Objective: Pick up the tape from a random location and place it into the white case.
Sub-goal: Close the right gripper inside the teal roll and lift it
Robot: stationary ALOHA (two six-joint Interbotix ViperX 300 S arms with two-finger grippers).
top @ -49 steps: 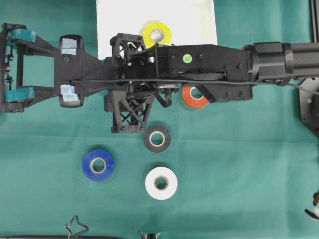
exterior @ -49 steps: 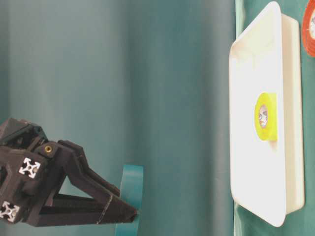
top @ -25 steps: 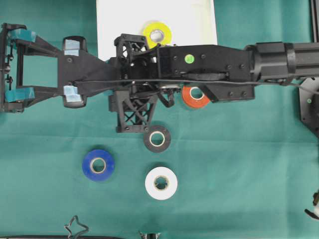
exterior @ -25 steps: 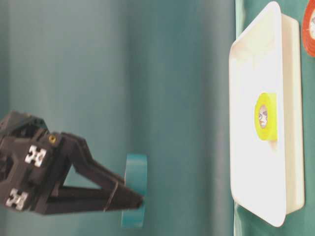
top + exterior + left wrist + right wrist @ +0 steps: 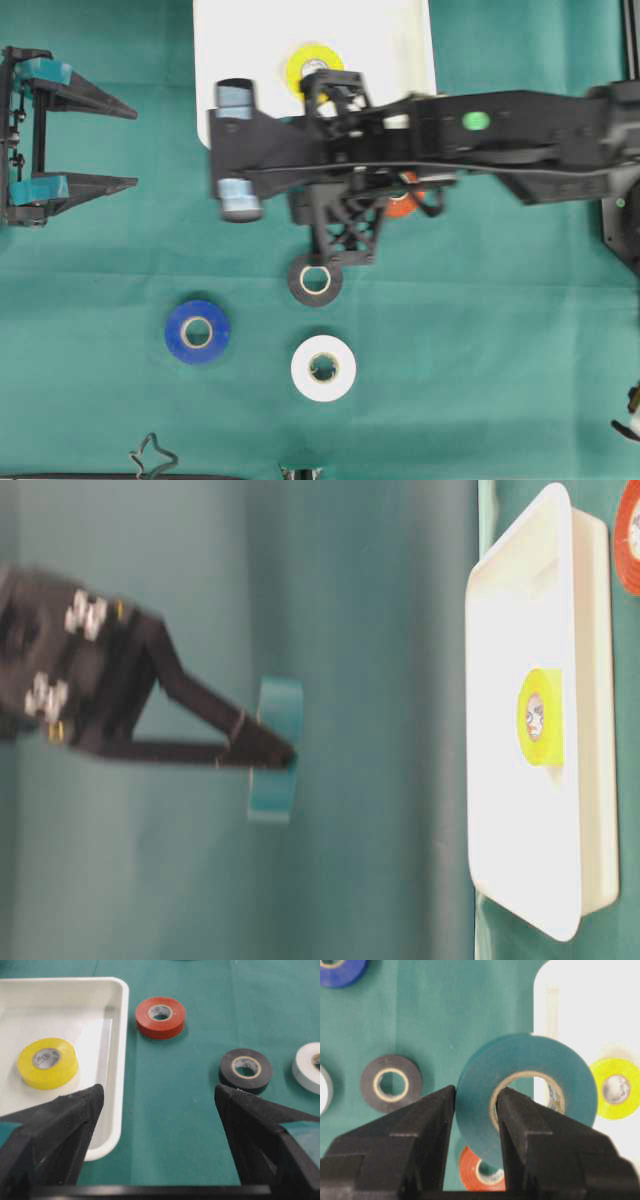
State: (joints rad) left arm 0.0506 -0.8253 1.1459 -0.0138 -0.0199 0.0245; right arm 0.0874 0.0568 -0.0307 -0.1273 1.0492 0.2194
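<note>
My right claw (image 5: 475,1110), clenched on the teal tape (image 5: 527,1095), nears the white case (image 5: 400,40) at frame top, drop pending

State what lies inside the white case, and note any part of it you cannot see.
One yellow tape roll lies flat inside the white case. From overhead, the right arm covers the case's near edge.
</note>
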